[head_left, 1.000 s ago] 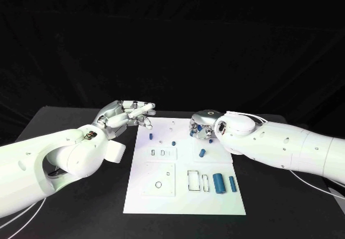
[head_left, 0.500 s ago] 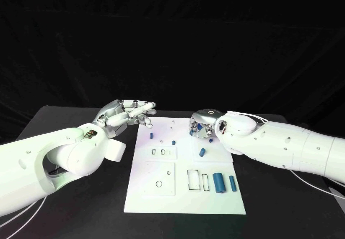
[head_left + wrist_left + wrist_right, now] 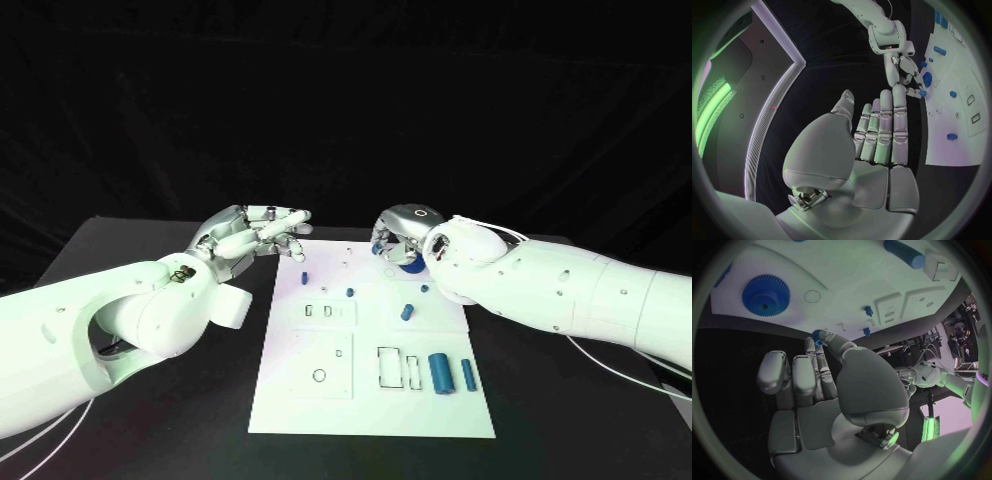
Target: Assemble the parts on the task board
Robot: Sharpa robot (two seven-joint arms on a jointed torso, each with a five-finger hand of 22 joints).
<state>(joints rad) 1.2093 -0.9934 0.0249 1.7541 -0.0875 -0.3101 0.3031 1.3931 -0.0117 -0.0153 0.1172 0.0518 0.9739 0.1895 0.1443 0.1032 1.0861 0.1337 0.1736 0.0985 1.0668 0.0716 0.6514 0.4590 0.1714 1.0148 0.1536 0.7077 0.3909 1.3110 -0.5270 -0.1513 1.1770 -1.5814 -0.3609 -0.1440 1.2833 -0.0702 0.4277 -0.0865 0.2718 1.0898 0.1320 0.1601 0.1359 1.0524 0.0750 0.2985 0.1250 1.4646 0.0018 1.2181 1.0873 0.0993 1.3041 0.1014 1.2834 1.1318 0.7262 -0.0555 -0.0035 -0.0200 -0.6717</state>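
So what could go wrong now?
The right hand pinches a small blue part just at the tips of its fingers, so it might slip and drop onto the task board. That hand is also close to the blue gear and could bump it.

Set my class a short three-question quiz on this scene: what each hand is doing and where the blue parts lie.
1. True or false: the left hand holds a blue part.
2. Where do the two blue cylinders lie?
A. On the task board, at its near right
B. Under the left hand
C. Off the board, on the table
3. Which hand pinches a small blue part near the blue gear?

Key: 1 false; 2 A; 3 the right hand.
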